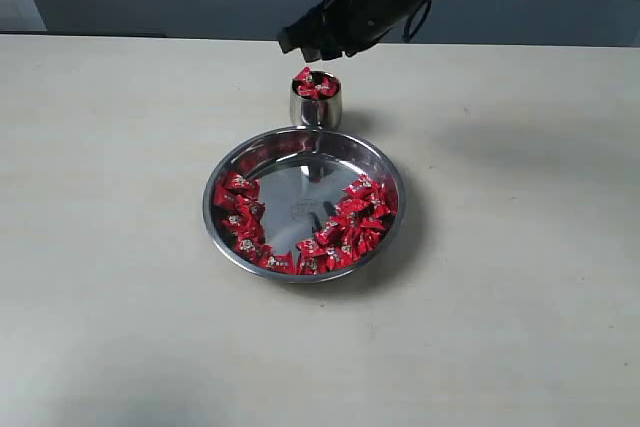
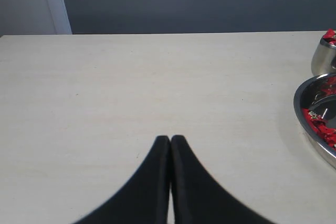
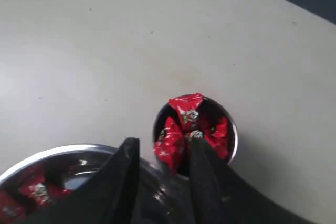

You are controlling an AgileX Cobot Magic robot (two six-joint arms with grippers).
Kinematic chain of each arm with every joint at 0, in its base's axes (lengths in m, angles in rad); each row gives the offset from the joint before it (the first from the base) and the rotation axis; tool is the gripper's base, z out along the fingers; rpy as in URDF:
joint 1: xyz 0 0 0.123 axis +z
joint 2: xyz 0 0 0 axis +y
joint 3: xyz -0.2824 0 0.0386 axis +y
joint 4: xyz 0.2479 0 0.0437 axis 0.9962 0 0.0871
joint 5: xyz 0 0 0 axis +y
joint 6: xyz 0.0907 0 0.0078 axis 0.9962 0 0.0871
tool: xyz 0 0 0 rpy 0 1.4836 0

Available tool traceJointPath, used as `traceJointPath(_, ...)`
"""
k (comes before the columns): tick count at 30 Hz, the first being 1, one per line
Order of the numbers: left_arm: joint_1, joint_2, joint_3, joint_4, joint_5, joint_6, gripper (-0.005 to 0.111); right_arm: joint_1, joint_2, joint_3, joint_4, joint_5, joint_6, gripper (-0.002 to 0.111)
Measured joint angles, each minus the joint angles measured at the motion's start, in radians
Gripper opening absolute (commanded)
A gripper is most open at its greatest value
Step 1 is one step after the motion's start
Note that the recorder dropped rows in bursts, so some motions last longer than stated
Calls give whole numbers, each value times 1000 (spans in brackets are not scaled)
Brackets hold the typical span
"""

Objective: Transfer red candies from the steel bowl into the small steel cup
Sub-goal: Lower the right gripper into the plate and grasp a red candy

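Left gripper: the left gripper (image 2: pixel 170 139) is seen only in its wrist view, well up over bare tabletop; its jaws are pressed together with nothing between them.
Table: a pale table (image 1: pixel 100 247) is spread under everything; the bowl and cup are placed near its middle.
Steel bowl: the steel bowl (image 1: pixel 300 192) is set flat at the centre of the exterior view; its middle is left bare and mirror-bright.
Red candies: the red candies (image 1: pixel 355 219) are gathered in two arcs along the bowl's inner wall, one on the left side and a larger one on the right, joined along the near rim; more of them are heaped in the cup, up to and above its brim.
Small steel cup: the small steel cup (image 1: pixel 316 112) is stood upright just beside the bowl's far rim; whether the two touch cannot be told.
Right gripper: the right gripper (image 1: pixel 305 50) is held above the cup, reached in from the upper right; its jaws are parted, and no candy is seen clamped between the fingers (image 3: pixel 126 156).
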Motion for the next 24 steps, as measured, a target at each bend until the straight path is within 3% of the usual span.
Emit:
traceJointPath(10, 0, 0, 0, 0, 0, 0, 0, 0, -13, 0, 121, 290, 2, 33)
traceJointPath(24, 0, 0, 0, 0, 0, 0, 0, 99, 74, 16, 141, 321, -54, 33)
